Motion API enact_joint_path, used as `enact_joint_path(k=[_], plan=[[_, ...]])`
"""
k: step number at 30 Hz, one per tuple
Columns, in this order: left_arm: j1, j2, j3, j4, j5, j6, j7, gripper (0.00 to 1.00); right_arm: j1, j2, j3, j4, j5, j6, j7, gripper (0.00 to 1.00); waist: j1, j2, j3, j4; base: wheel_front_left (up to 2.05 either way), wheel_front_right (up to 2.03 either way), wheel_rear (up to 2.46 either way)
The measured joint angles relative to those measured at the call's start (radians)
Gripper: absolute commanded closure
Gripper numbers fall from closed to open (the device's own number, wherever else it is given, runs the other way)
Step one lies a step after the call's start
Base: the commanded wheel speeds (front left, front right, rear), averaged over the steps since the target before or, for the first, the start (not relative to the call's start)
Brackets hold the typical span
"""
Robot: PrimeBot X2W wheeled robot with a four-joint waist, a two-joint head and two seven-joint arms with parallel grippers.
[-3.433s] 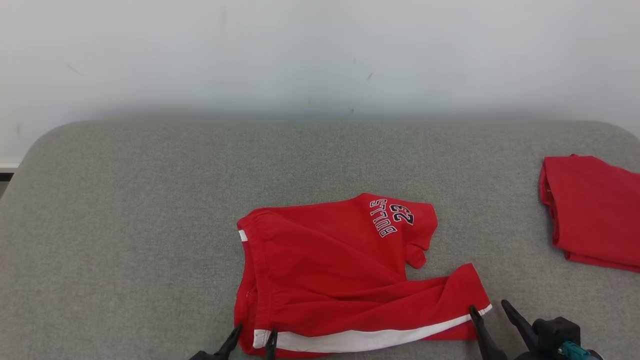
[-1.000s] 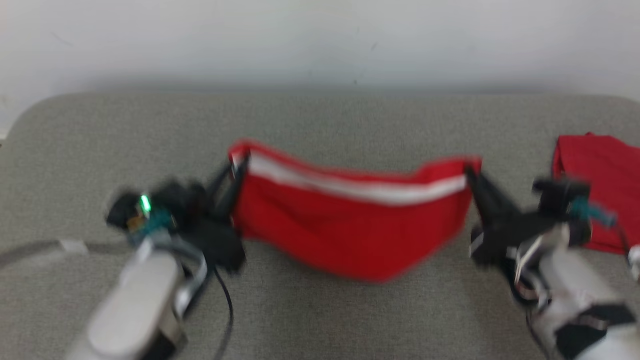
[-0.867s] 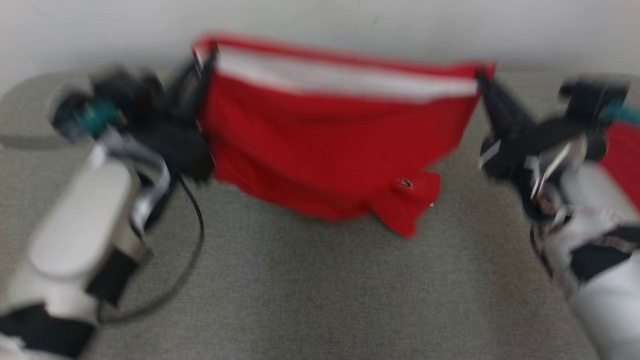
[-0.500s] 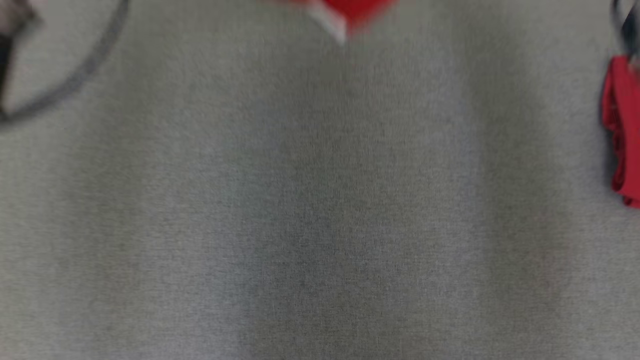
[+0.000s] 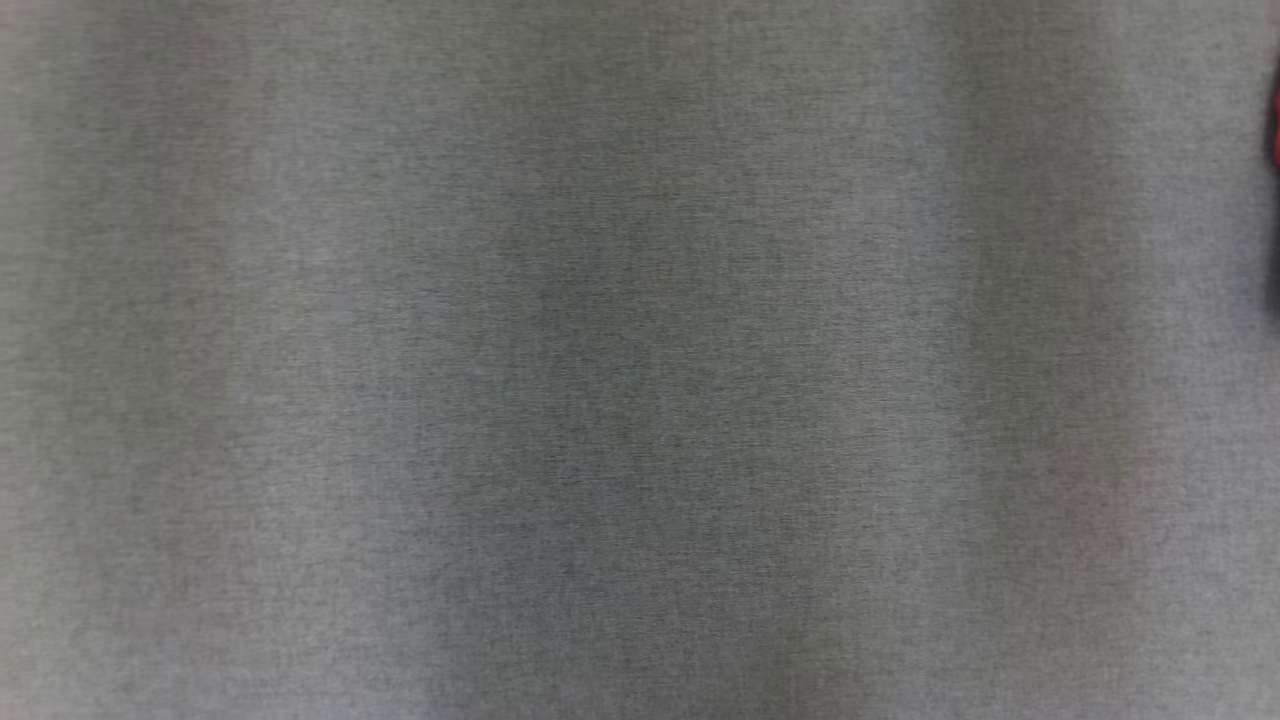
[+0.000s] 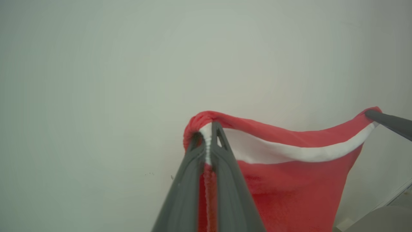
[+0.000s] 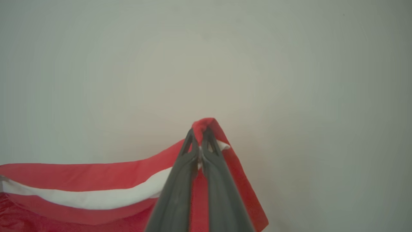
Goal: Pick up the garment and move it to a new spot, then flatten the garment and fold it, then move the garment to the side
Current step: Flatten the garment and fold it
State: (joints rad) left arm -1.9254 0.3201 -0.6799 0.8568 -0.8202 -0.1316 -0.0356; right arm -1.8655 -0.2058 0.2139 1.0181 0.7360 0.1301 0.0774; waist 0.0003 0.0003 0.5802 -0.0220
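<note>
The garment (image 6: 289, 183) is a pair of red shorts with a white side stripe, hanging in the air against a pale wall. My left gripper (image 6: 207, 133) is shut on one end of its striped edge. In the right wrist view my right gripper (image 7: 200, 131) is shut on the other end of the garment (image 7: 96, 175). The stripe sags between the two grips and the cloth hangs below it. The right gripper's dark finger (image 6: 391, 122) also shows at the right of the left wrist view, at the far corner.
The head view looks straight down on the grey fabric surface (image 5: 600, 380), blurred. A sliver of another red cloth (image 5: 1276, 140) shows at its right edge. A pale wall (image 7: 225, 58) stands behind the hanging garment.
Both grippers lifted the garment off the grey surface by its striped edge. The head camera tilted down, so the garment and arms slid out of its top edge.
</note>
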Motion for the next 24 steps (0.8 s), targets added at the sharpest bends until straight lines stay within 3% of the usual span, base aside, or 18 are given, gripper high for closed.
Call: enact_joint_path(k=[4,8,13,15,20,24], plan=[[0.051,-0.004,-0.040,-0.001,-0.060,0.000,-0.055,1.00,0.048,0.000,0.047,-0.027,0.016,0.000,-0.025,1.00,-0.0001,-0.0001,0.010,-0.017,0.00,0.00,0.00],[0.184,0.006,-0.089,-0.055,-0.114,0.000,-0.140,1.00,0.194,-0.019,0.093,-0.109,0.093,0.000,-0.042,1.00,-0.0001,0.0000,-0.009,-0.020,0.00,0.00,0.00],[0.416,0.046,-0.100,-0.176,-0.185,0.000,-0.207,1.00,0.464,-0.081,0.175,-0.279,0.202,0.000,-0.067,1.00,-0.0004,-0.0002,-0.068,-0.021,0.00,0.00,0.00],[0.594,0.064,-0.062,-0.265,-0.224,0.010,-0.219,1.00,0.654,-0.132,0.214,-0.382,0.248,0.000,-0.084,1.00,-0.0005,-0.0003,-0.115,-0.019,0.00,0.00,0.00],[0.905,0.066,0.021,-0.489,-0.182,0.097,-0.224,1.00,0.974,-0.213,0.228,-0.542,0.321,0.000,-0.110,1.00,-0.0006,-0.0005,-0.195,-0.015,0.00,0.00,0.00],[1.160,0.078,0.042,-0.625,-0.118,0.157,-0.226,1.00,1.209,-0.240,0.227,-0.645,0.348,0.000,-0.144,1.00,-0.0006,-0.0005,-0.253,-0.010,0.00,0.00,0.00]])
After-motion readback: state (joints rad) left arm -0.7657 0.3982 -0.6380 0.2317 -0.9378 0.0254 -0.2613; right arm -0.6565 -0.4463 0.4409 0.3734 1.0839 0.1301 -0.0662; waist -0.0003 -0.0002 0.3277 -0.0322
